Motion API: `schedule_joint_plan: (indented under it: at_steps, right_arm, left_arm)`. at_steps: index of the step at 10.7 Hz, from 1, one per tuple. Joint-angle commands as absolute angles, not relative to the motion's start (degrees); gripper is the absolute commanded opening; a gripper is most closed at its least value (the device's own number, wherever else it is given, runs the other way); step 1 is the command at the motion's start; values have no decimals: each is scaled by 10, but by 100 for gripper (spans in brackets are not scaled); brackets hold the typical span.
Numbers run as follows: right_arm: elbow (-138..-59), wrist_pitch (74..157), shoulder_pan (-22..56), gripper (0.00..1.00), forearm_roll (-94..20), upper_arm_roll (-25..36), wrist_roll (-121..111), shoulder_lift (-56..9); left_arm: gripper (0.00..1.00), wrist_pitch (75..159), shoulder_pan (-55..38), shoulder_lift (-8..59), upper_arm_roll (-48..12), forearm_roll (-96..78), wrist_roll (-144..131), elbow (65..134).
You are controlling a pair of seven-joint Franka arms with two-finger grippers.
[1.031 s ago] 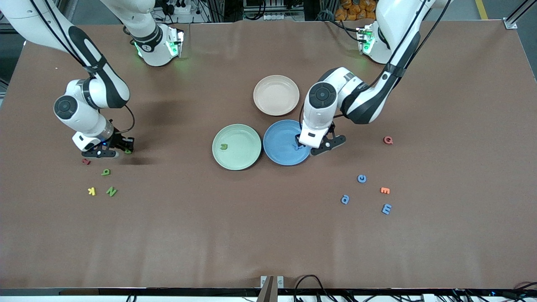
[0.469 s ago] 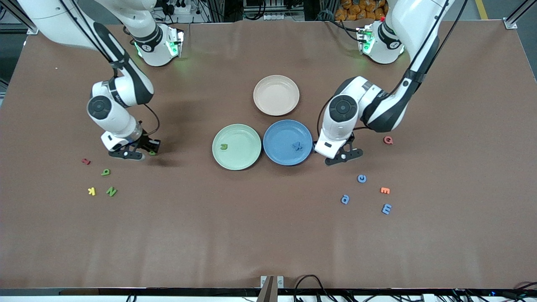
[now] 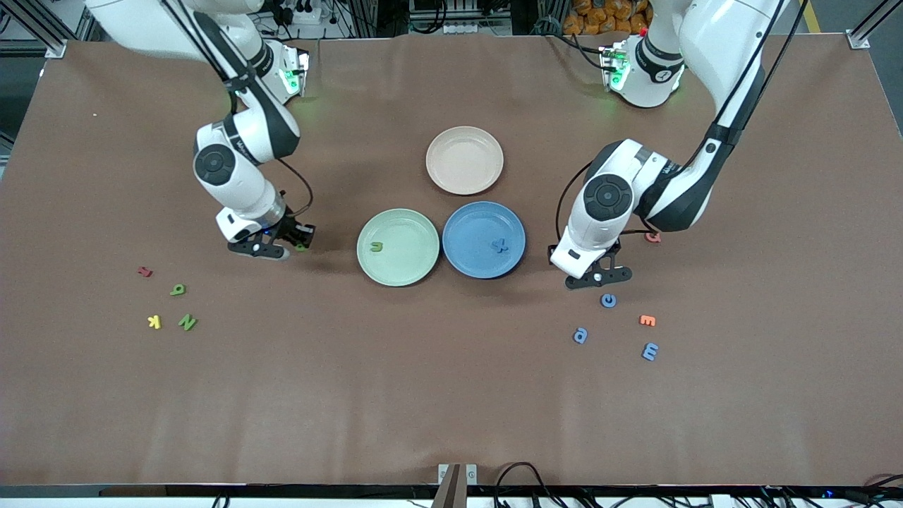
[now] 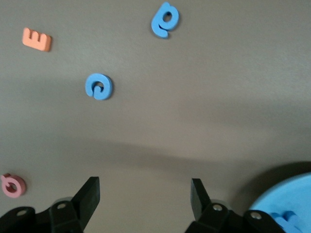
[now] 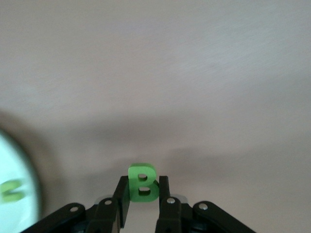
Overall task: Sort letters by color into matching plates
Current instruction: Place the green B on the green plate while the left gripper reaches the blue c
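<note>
Brown matte sheet covering the table (image 3: 451,395), smooth, with faint creases. Two round shallow plates side by side at its middle: pale green plate (image 3: 416,264) holding one green letter (image 3: 377,246) (reads as a "u" from here), blue plate (image 3: 473,254) holding one blue letter, an "x" (image 3: 500,245). A beige-pink plate (image 3: 465,160) of the same matte finish lies farther from the front camera. Right gripper (image 5: 144,191) hangs over bare table toward the right arm's end of the green plate, its black fingers clamped narrowly on a bright green foam "B" (image 5: 142,182), two holes plainly visible. Loose pieces toward that end: a red letter (image 3: 144,271), a green one (image 3: 178,289), a yellow "K" (image 3: 154,322), a green "N" (image 3: 187,322). Left gripper (image 4: 145,201) hangs low over bare table beside the blue plate, fingers spread wide, nothing between them. Nearby: a blue "c"-like letter (image 4: 99,86), a blue "a" (image 4: 164,19), an orange "E" (image 4: 37,39), a pink-red ringed letter (image 4: 12,185) (exact character unclear), and a blue "E" (image 3: 650,351). All letters are flat, thick-cut foam.
</note>
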State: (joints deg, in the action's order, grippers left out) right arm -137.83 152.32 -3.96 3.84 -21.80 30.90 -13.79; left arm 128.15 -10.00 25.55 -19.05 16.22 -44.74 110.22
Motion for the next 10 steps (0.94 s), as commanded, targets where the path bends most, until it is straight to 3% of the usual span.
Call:
schedule_joint_plan:
  at_steps: [1, 5, 10]
  right_arm:
    - [-1328, 1446, 50, 13, -40, -214, 372, -112]
    - [-1253, 1442, 120, 13, -40, -213, 487, -169]
    - [-1171, 1441, 143, 13, -25, -211, 553, -263]
  left_arm:
    - [84, 1290, -84, 242, -195, 192, -432, 1112]
    - [85, 1337, -31, 246, -199, 196, -350, 1128]
    - [86, 1414, 16, 265, -198, 196, -259, 1140]
